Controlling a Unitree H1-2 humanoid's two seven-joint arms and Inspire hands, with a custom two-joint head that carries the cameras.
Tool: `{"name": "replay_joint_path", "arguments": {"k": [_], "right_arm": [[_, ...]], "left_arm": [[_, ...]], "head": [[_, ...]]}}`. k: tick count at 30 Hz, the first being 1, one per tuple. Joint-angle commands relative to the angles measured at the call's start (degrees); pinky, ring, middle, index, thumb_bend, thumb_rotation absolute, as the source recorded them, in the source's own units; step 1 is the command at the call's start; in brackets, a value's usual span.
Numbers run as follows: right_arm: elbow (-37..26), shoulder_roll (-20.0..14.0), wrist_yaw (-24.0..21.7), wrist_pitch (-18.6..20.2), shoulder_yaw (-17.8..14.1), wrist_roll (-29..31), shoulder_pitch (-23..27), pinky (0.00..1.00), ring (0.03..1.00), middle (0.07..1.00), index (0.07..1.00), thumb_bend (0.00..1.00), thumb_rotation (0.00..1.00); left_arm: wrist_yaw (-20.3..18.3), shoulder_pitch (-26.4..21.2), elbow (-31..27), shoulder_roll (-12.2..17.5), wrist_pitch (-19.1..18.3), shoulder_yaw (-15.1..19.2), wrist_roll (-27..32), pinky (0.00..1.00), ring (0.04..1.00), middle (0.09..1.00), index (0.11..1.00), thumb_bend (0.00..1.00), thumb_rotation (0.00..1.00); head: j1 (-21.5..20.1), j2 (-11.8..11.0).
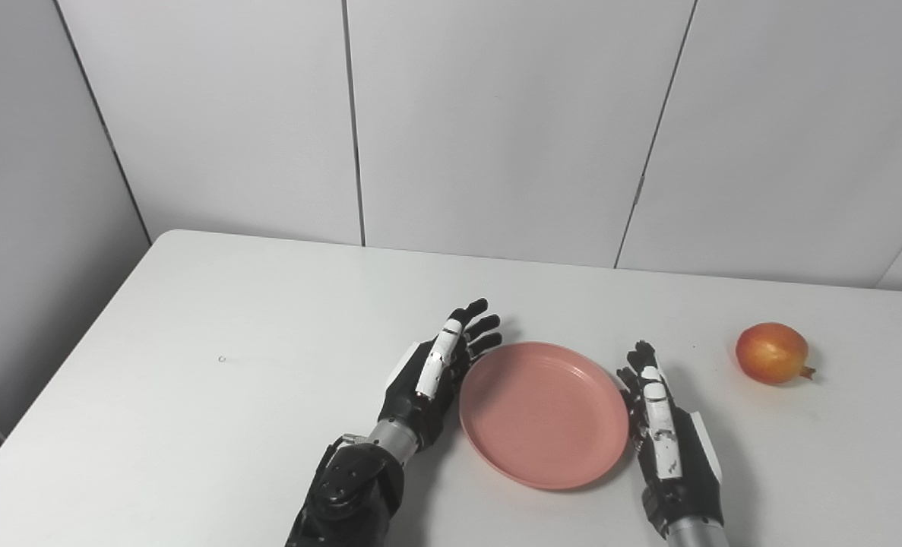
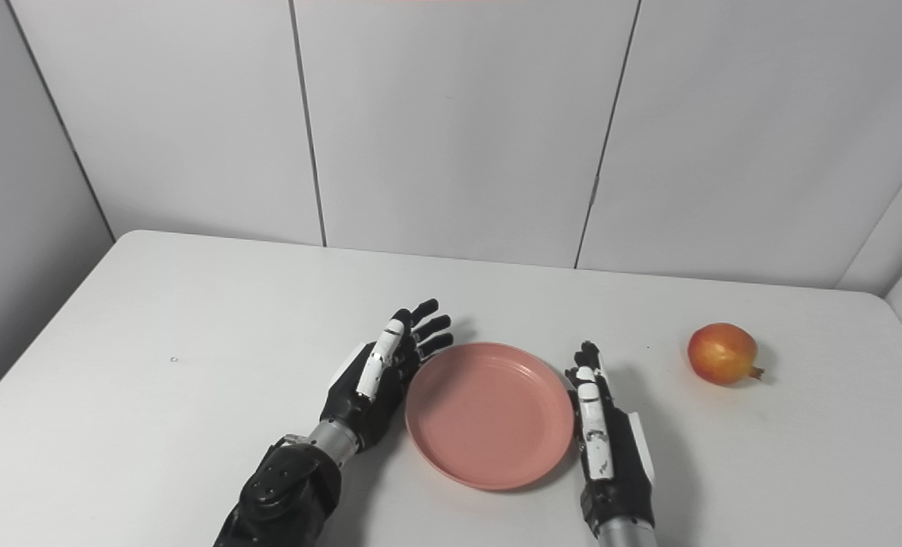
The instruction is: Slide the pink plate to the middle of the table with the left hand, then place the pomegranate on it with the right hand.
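While pink plate [image 1: 543, 414] sits mid-table [image 1: 215, 319], left hand [image 1: 432, 376] at its 9 o'clock and right hand [image 1: 667, 433] at 3, both spread, empty; pomegranate [image 1: 771, 353] toward 2.

Two head cameras side by side, looking down from the near edge — both sharing the white rectangular table [image 1: 192, 319], far grey panelled wall [image 2: 451, 121].

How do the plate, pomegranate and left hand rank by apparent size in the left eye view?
1. Plate, clearly largest.
2. Left hand, smaller, though it sits edge-on, so this is unsure.
3. Pomegranate, smallest; it also lies farther back.
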State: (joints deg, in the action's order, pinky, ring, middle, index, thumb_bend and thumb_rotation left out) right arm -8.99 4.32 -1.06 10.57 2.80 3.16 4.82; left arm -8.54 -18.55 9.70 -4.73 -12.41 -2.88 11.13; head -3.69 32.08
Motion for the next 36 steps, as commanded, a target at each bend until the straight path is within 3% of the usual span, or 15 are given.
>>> {"name": "replay_joint_path", "arguments": {"k": [1, 15, 24, 36], "right_arm": [[-1.24, 0.23, 0.13, -2.47, 0.11, -0.43, 1.90, 1.00, 0.988, 0.996, 0.996, 0.32, 1.00], [-2.90, -0.23, 1.68, -2.13, -0.79, -2.36, 3.58, 1.00, 0.991, 1.000, 1.000, 0.31, 1.00], [-4.46, -0.64, 3.03, -2.73, -1.85, -3.96, 5.08, 0.99, 0.983, 0.988, 0.985, 0.32, 1.00], [-8.08, -4.05, 4.26, -2.22, -3.46, -7.88, 8.03, 0.95, 0.948, 0.961, 0.952, 0.33, 1.00]], "left_arm": [[0.55, 0.69, 0.18, -0.24, -0.02, 0.51, 0.07, 0.90, 0.899, 0.915, 0.909, 0.42, 1.00], [0.22, 1.85, -0.66, 0.33, 2.50, 2.62, 0.55, 0.91, 0.901, 0.916, 0.908, 0.42, 1.00], [-0.50, 3.05, -2.63, 0.68, 1.26, 3.62, 1.70, 0.92, 0.901, 0.917, 0.910, 0.42, 1.00], [-1.47, 3.37, -1.00, 1.93, 2.94, 4.70, 3.07, 0.92, 0.912, 0.925, 0.920, 0.42, 1.00]], "head": [[0.02, 0.09], [-6.16, 0.34], [-9.63, -0.03], [-13.62, -1.16]]}}
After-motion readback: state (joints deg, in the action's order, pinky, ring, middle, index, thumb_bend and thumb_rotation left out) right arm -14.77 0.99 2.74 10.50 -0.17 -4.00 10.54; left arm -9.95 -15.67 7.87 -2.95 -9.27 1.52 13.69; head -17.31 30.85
